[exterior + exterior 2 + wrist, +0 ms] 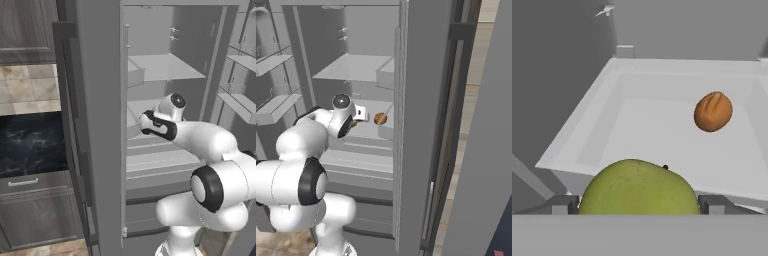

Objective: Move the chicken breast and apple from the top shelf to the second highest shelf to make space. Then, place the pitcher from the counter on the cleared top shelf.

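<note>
The yellow-green apple (639,187) fills the gap between both fingertips, so my gripper (639,204) is shut on it, just in front of the second highest shelf (657,140). The orange-brown chicken breast (713,111) lies on that shelf, farther in and to the right; in the right base view the chicken breast (380,118) sits right of my hand (358,114). The top shelf (165,67) above is bare. The black veined counter (30,142) is at the left. The pitcher is out of view.
The fridge's open grey door (100,125) stands close on the arm's left, and door bins (240,105) hang at the right. Lower shelves and drawers (361,162) lie under my arm. A grey cabinet drawer (35,210) sits below the counter.
</note>
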